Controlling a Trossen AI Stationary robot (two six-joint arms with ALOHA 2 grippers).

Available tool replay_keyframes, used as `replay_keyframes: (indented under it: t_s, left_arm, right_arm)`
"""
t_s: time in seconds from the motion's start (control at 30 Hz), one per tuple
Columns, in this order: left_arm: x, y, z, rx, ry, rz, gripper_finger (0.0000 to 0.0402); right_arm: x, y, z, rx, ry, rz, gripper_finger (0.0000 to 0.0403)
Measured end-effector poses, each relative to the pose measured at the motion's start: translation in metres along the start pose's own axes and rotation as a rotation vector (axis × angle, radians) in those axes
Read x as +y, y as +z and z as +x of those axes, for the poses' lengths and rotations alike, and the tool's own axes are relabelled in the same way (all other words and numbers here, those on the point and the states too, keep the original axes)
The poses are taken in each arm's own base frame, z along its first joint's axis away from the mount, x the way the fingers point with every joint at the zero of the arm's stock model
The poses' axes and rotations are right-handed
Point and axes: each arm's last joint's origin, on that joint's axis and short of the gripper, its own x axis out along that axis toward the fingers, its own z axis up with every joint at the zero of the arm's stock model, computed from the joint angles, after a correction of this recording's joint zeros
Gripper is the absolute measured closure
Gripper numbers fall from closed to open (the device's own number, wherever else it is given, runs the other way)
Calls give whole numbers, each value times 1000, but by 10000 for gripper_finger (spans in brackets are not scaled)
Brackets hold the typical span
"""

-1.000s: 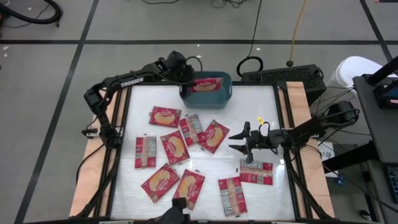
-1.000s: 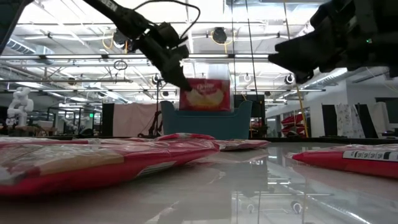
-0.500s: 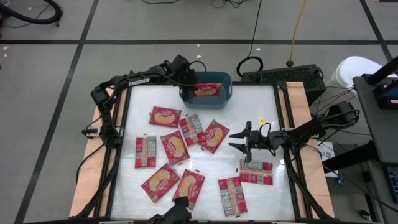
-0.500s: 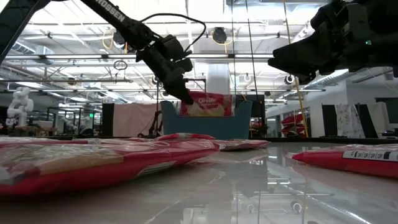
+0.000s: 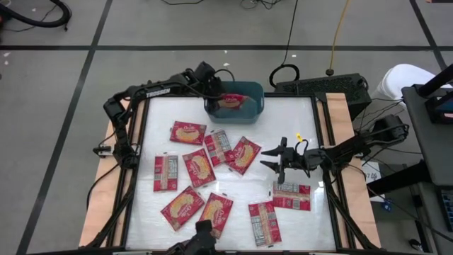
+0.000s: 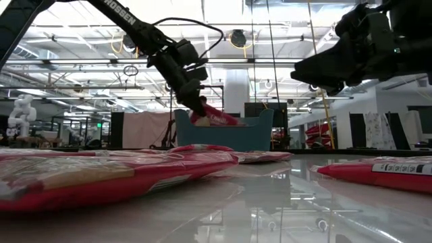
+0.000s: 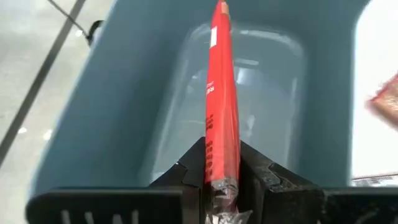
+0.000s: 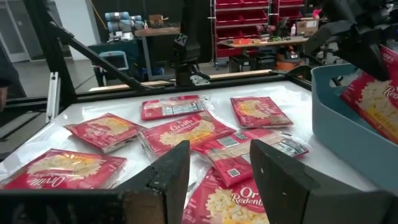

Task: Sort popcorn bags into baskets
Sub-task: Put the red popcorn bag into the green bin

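Since the earlier frame, left gripper [image 5: 221, 95] had lowered its popcorn bag [image 7: 222, 106] from upright above the rim to slanting down into the teal basket [image 5: 256, 107].

At upper centre of the high view, left fingers [image 7: 189, 171] were closed on the bag's upper end, holding it edge-on over the bare basket floor, presumably so it would slip in flat when let go. Right gripper [image 5: 277, 162] hung at centre right with fingers apart, holding nothing, above the loose bags [image 5: 199, 167] scattered flat on the worktop [image 5: 290, 127], likely placed for the next pick.
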Motion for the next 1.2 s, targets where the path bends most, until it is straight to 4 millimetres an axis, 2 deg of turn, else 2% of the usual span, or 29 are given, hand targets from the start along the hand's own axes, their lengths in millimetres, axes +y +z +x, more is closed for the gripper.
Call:
replay_keyframes:
  t_s: [0.3,0.57,0.8,0.9,1.0,1.2]
  left_arm:
    - [0,1,0,-6,7,-16,342]
    - [4,1,0,12,102,-55,341]
    - [5,1,0,5,113,-104,341]
    - [4,1,0,-9,47,-111,346]
    - [2,0,-1,-29,-45,-125,371]
    - [3,-1,-1,-18,-23,-129,375]
  right_arm:
    - [0,0,0,-2,0,8,243]
    - [0,0,0,-2,0,9,243]
    - [0,0,0,-2,1,16,243]
    - [0,0,0,-2,1,16,243]
    - [0,0,0,-2,1,16,243]
    - [0,0,0,-2,1,16,243]
